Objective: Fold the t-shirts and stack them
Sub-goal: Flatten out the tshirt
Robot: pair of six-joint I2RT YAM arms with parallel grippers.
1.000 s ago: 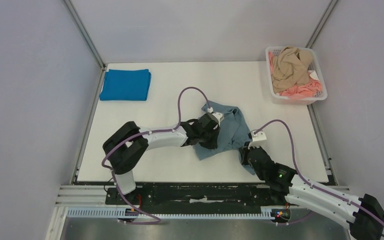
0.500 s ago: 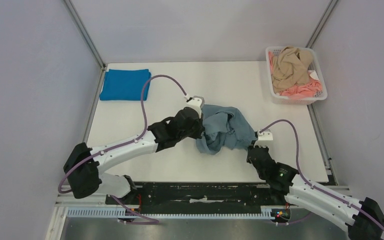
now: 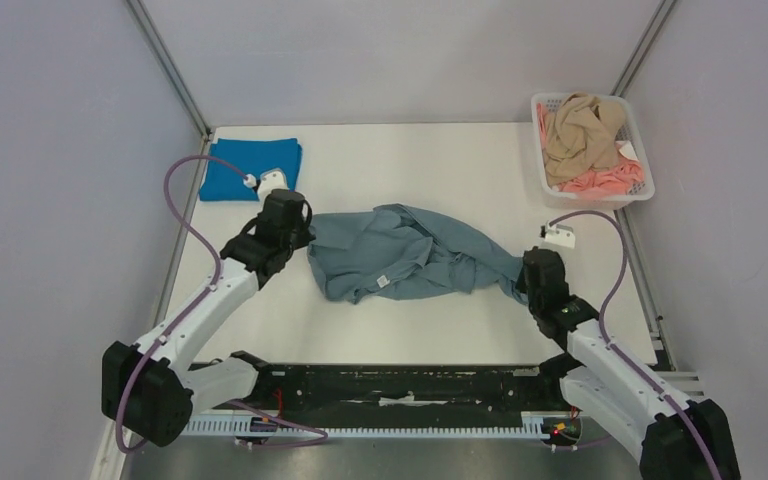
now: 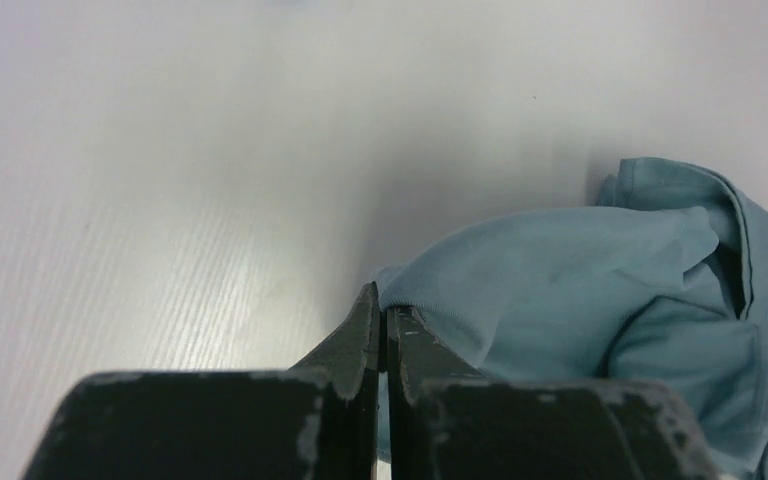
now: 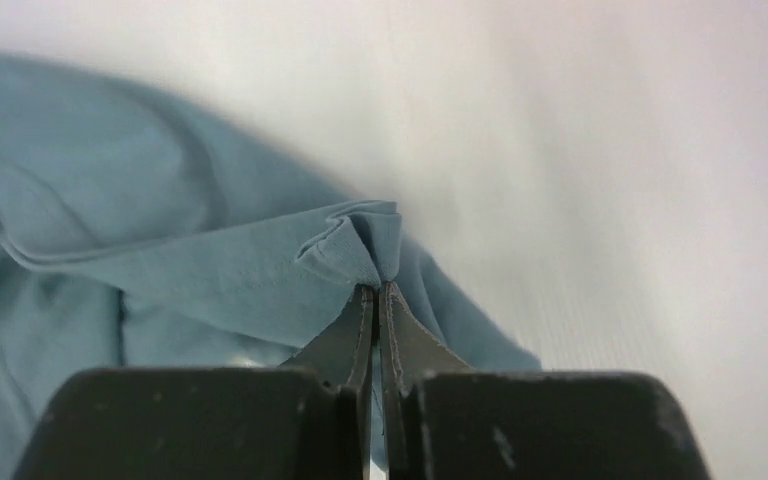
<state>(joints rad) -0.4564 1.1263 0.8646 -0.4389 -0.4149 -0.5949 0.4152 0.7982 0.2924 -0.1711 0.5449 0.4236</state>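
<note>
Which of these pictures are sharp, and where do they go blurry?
Top external: evenly lit and sharp, with soft shadows beside the grey-blue t-shirt. Left wrist: the table fades to a soft haze far off. Right wrist: the cloth pinched at the right gripper is crisp; the background is pale and blurred.

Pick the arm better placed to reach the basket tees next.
Right, likely: right gripper sits nearer the basket; left gripper is across by the folded bright blue tee. Both are pinching the grey-blue tee.

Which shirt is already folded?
The bright blue t-shirt at the far-left corner: a flat rectangle. The grey-blue t-shirt lies rumpled; tan t-shirt and pink t-shirt are bunched in the basket.
</note>
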